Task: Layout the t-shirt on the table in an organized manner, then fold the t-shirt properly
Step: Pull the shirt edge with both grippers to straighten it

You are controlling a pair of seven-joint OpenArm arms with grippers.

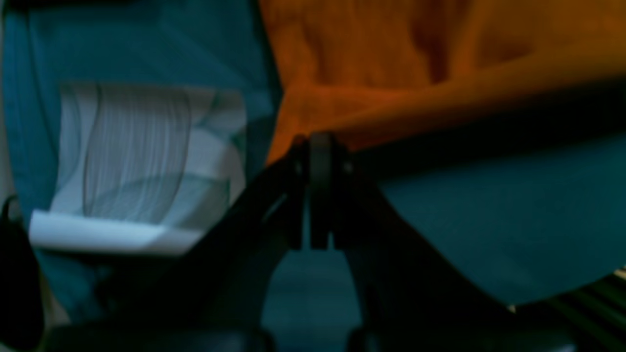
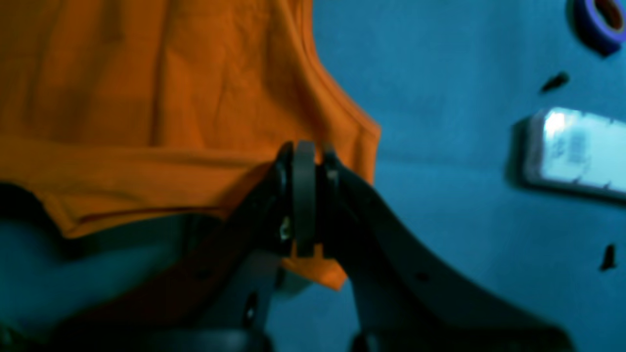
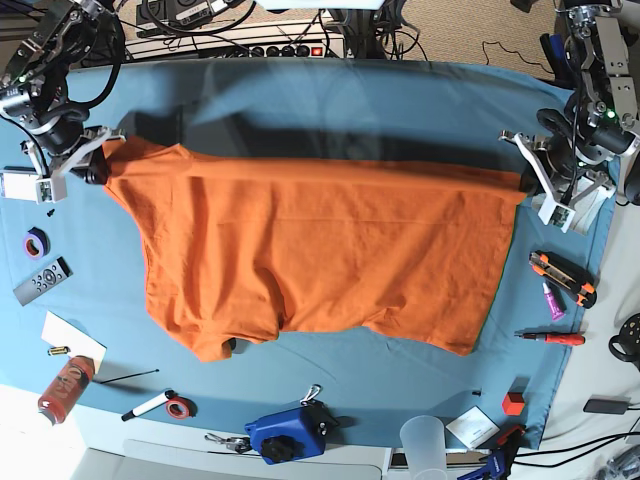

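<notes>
The orange t-shirt (image 3: 310, 250) hangs stretched wide between my two grippers, its lower part lying on the table (image 3: 330, 105) covered in blue-teal cloth. My right gripper (image 3: 100, 165), at the left of the base view, is shut on one top corner; in the right wrist view the jaws (image 2: 305, 151) pinch the orange hem (image 2: 171, 98). My left gripper (image 3: 522, 180), at the right of the base view, is shut on the other top corner; in the left wrist view its tips (image 1: 320, 146) clamp the orange edge (image 1: 391, 73).
At the left lie a purple tape roll (image 3: 36, 242), a remote (image 3: 42, 281), paper (image 3: 72, 340) and a red bottle (image 3: 64, 388). At the front are a blue device (image 3: 285, 435) and a plastic cup (image 3: 423, 440). At the right lie a box cutter (image 3: 562, 277) and a screwdriver (image 3: 550, 338).
</notes>
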